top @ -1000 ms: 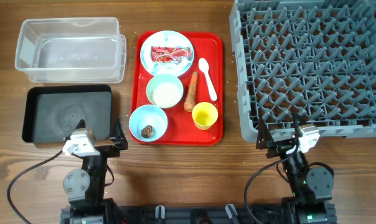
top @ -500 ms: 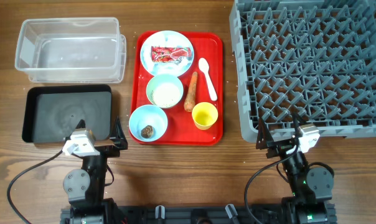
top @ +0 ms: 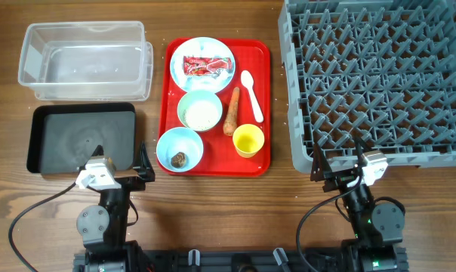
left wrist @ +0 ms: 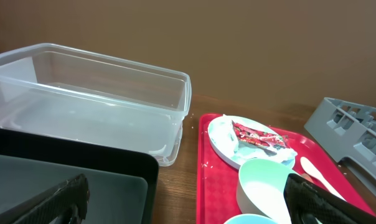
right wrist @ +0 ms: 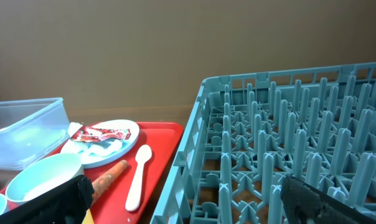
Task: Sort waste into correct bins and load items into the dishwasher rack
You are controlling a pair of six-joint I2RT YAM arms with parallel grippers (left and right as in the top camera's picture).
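Starting closest to me: my left gripper [top: 117, 165] is held well up at the near edge of the table, its jaws spread wide with nothing between them. One finger sits over the near corner of the black tray [top: 62, 140], the other over bare wood beside it. My right gripper [top: 338, 162] is spread just as wide and holds nothing, its fingertips above the near edge of the dishwasher rack [top: 379, 75].

Moving out, the red tray [top: 217, 164] lies between the two arms. At its near edge I've got the light blue bowl [top: 166, 142] with the brown food scrap [top: 180, 159] inside it, and the yellow cup [top: 248, 140] upright to its right. Behind those, the pale green bowl [top: 182, 111] holds the white rice [top: 201, 115]. The carrot [top: 232, 112] lies just beside that bowl, and the white spoon [top: 251, 94] lies a little further right.

At the far end of the red tray sits the light blue plate [top: 201, 44], carrying the red wrapper [top: 207, 67] on top of crumpled tissue [left wrist: 286, 154].

Far left, beyond the black tray, stands the clear tub [top: 84, 29], nothing in it. The rack fills the whole right side, its pegs bare.
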